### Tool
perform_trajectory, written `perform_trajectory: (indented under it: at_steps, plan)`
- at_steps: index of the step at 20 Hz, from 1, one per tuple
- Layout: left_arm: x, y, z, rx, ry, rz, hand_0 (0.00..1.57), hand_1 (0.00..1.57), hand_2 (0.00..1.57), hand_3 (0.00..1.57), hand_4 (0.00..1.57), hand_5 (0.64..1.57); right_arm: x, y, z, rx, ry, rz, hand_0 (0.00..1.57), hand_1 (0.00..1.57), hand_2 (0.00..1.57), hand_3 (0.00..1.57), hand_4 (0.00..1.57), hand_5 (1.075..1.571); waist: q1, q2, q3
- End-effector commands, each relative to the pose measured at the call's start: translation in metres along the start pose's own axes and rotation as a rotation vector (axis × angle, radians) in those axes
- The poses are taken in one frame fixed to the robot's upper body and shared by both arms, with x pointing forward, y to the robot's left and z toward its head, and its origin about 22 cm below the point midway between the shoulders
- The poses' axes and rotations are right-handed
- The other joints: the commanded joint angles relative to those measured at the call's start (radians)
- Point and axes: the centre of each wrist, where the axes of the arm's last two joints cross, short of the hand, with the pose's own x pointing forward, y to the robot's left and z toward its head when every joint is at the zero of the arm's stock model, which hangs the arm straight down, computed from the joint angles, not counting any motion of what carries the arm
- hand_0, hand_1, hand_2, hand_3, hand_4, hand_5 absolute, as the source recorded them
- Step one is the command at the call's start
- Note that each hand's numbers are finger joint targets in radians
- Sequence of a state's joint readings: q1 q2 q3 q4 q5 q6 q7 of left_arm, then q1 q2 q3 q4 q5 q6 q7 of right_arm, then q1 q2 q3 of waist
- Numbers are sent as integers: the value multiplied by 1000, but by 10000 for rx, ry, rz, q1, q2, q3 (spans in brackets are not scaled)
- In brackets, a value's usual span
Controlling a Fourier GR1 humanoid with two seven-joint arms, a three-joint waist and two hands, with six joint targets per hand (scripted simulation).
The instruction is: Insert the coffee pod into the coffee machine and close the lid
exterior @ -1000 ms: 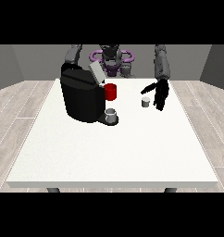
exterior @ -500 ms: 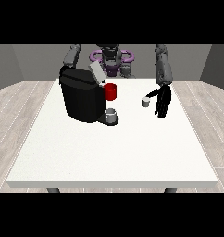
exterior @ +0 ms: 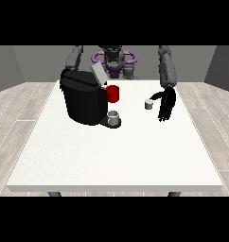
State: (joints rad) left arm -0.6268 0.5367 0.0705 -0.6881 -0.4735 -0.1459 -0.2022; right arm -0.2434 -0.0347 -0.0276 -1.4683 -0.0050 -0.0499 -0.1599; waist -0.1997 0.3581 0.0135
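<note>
Just beside the hand at the view's right (exterior: 166,104), toward the coffee machine (exterior: 85,100), the small grey coffee pod (exterior: 148,104) is seen standing on the white table (exterior: 116,151), untouched. Its fingers are held straight and pointed downward, nothing being grasped.

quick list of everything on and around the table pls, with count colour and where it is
table: one, white, fills the middle of the view
coffee machine: one, black, lid raised, at the table's left rear
red cup: one, red, against the machine's right side
grey cup: one, grey, on the machine's base
coffee pod: one, pale grey, on the table right of the machine
robot hands: two in view, black, one mostly hidden behind the coffee machine, the other at the view's right, fingers straight and pointing down, just right of the pod, apart from it
</note>
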Motion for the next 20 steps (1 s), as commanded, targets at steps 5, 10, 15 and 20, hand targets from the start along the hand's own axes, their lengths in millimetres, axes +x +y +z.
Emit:
perform_trajectory:
  at_steps: [5, 10, 15, 20]
  plan:
    - [3, -34, -6, -341, -599, -609, 1124, 1124, 1180, 1011, 0, 1571, -6, -7, -1, -266, 36, -176, 0, 0, 0, 0, 406, 1571, -35, 90, -140]
    - [11, -41, -10, -428, -809, -1105, 1182, 1182, 1198, 1083, 0, 1571, -20, 1, 4, -361, 264, -54, 0, 0, 0, 0, 328, 1571, -15, -16, -139]
    - [18, -61, -13, -885, -603, -1077, 1262, 1262, 1250, 1097, 73, 1571, -17, 0, -1, -3, 516, -52, 0, 0, 0, 0, 292, 1571, -191, -452, -138]
    - [29, -87, -14, -1051, -779, -1419, 1331, 1331, 1334, 1177, 71, 1571, -41, 12, 15, -442, 998, 12, 0, 0, 0, 0, 379, 1571, 228, -760, -135]
